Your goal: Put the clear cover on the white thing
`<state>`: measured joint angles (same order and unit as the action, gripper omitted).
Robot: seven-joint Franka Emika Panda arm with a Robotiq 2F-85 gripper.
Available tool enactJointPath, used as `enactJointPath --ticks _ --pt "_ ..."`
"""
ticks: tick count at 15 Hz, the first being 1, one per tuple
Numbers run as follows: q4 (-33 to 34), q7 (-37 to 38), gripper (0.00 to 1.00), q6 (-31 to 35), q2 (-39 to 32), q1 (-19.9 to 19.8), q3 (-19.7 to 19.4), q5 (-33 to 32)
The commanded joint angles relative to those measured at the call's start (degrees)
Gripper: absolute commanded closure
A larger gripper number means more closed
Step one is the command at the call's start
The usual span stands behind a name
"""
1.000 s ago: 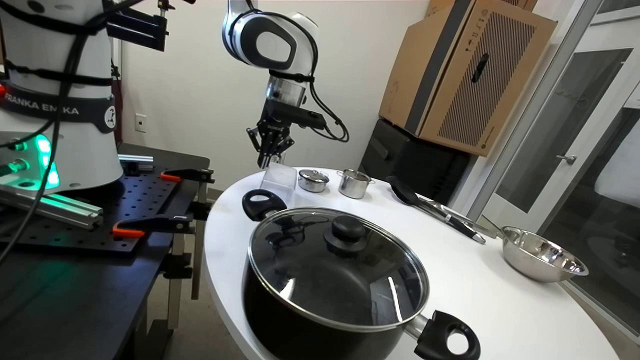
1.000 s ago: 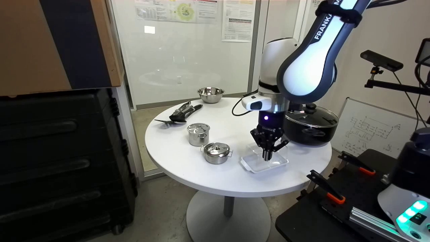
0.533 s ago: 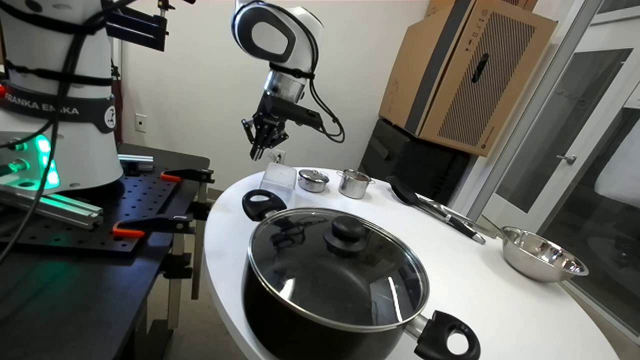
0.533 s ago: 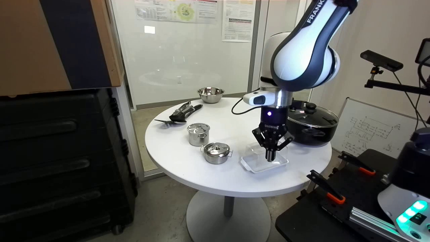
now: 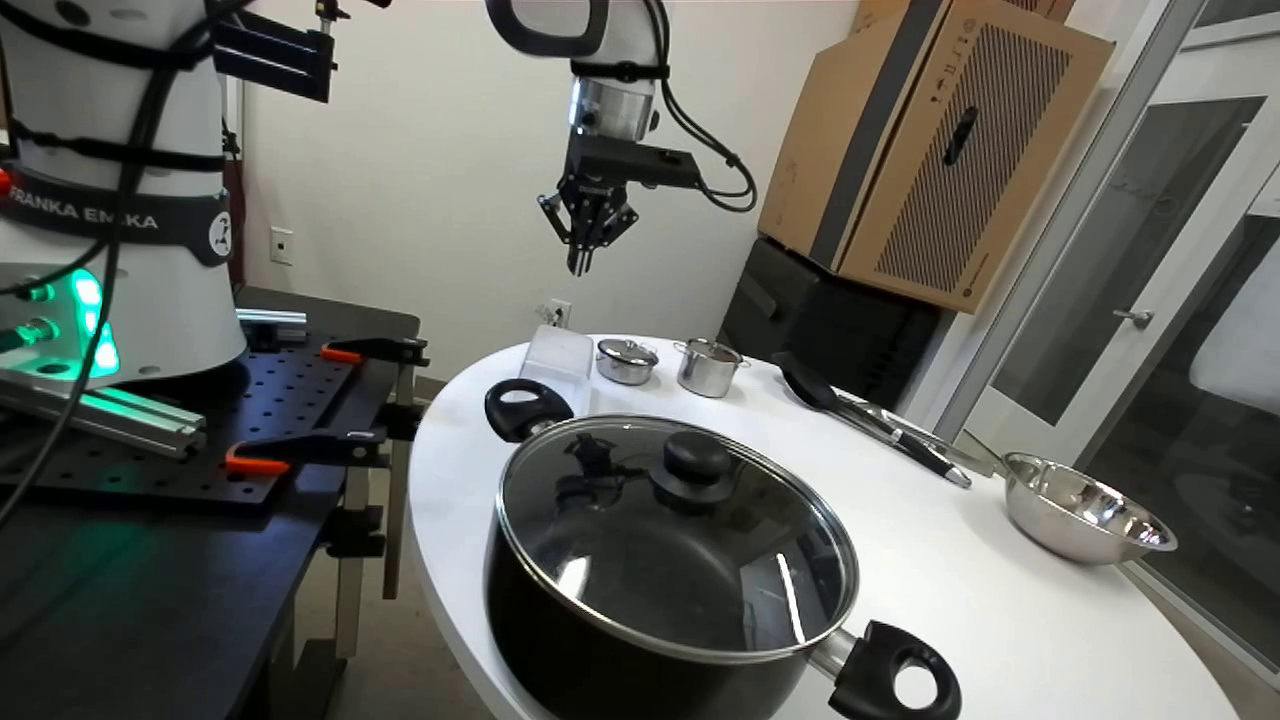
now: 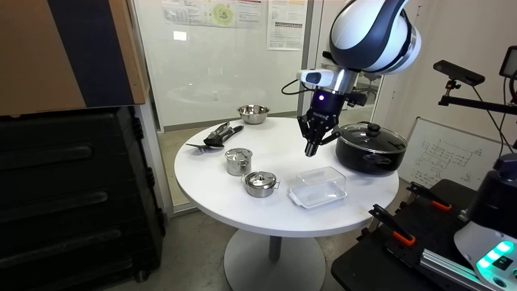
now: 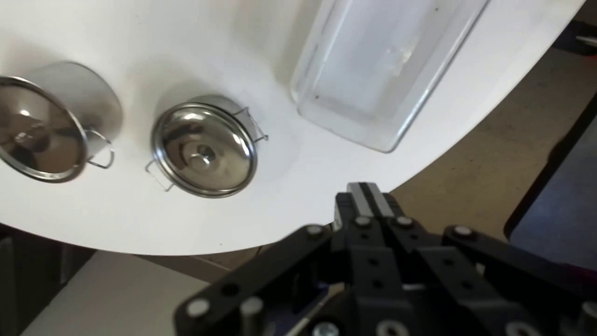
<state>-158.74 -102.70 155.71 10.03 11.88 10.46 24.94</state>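
The clear cover [image 6: 322, 177] stands over the white tray [image 6: 296, 199] on the desk [image 6: 278, 141] (whether it sits flush all round, I cannot tell). In both exterior views the tool [image 6: 311, 152] hangs above them, well apart, its fingertips [image 7: 359, 200] pressed together. A small lidded pot [image 6: 260, 186] stands near the tray.

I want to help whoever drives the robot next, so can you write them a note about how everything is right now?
Pincer: shut, holding nothing, up in the air and apart from the clear cover.
Things: the clear cover sits on the white tray, on the round table.
Done: the clear cover looks to be on. I can't tell if it fits snugly all round.
Left: probably just checking that fit.
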Motion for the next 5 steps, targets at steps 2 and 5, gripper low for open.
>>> enactJointPath --ticks 2,5 --pt "0.02 2.59 0.91 1.61 0.66 2.47 -3.75 -1.32" --pt "0.04 3.55 0.72 2.19 0.70 2.43 -4.40 -1.40"
